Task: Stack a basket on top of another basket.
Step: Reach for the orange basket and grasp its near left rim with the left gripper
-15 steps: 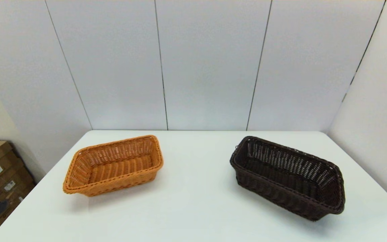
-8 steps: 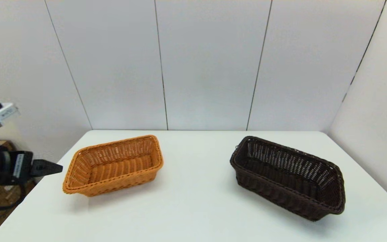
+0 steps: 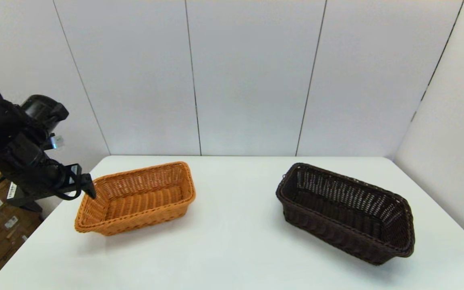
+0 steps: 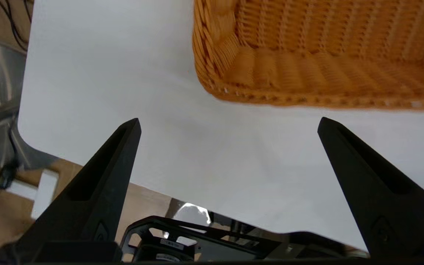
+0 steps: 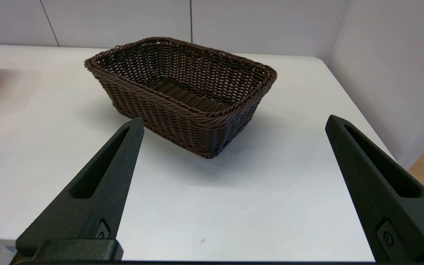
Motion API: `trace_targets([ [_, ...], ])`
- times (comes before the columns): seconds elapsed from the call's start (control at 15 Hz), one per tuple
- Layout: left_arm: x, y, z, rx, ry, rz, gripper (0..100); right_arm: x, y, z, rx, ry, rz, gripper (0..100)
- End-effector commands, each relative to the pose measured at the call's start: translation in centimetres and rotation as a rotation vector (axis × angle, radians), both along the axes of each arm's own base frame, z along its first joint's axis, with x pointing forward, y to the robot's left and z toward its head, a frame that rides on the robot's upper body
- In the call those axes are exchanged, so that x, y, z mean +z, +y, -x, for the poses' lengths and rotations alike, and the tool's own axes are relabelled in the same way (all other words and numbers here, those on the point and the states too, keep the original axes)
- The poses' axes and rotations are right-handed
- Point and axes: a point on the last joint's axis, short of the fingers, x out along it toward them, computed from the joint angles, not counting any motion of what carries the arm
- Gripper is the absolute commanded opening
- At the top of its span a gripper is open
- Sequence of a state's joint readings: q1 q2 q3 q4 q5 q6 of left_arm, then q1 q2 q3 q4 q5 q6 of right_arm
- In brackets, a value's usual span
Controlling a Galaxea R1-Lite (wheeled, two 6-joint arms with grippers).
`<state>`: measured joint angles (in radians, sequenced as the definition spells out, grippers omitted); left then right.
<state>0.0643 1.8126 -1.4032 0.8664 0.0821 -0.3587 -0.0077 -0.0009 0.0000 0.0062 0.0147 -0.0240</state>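
Head view: the orange-tan basket (image 3: 135, 198) stands on the white worktop (image 3: 236, 241), and the dark brown basket (image 3: 346, 211) stands well apart from it, toward the robot's right; both are upright and nothing rests in either. The long axis of the orange-tan basket runs from its near-left corner to its far-right corner; that of the dark brown basket runs from its far-left end to its near-right end. The left claw (image 3: 83, 183) hangs at the left short end of the orange-tan basket, well above rim height; it does not touch the rim. The right arm is not visible here. Left wrist view: the left claw (image 4: 228, 123) is spread wide and holds nothing; the braided rim of the orange-tan basket (image 4: 307, 55) lies just beyond its fingertips (image 4: 133, 127), apart from them, with bare worktop between. Right wrist view: the right claw (image 5: 234, 121) is likewise spread wide and empty, at the near edge of the worktop, facing the dark brown basket (image 5: 182, 92), whose short end lies ahead of it at some distance. Judgement: stacking has not begun; the left arm is the nearer to the orange-tan basket, the right arm to the dark brown one.
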Motion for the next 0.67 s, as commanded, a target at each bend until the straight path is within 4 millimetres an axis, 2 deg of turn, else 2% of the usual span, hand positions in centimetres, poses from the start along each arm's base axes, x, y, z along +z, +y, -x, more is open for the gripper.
trace_targets([
  [0.07, -2.7, 2.3, -3.8, 0.065, 0.086, 0.008, 100, 0.0, 0.0, 0.0, 0.001, 0.002, 0.000, 100],
  [0.27, -4.0, 3.3, -5.5, 0.064, 0.108, 0.006, 100, 0.0, 0.0, 0.0, 0.001, 0.002, 0.000, 100],
  [0.53, -6.9, 3.6, -7.5, 0.060, 0.166, 0.013, 100, 0.0, 0.0, 0.0, 0.001, 0.002, 0.000, 100],
  [0.67, -7.5, 3.6, -8.2, 0.050, 0.165, 0.052, 100, 0.0, 0.0, 0.0, 0.001, 0.002, 0.000, 100],
])
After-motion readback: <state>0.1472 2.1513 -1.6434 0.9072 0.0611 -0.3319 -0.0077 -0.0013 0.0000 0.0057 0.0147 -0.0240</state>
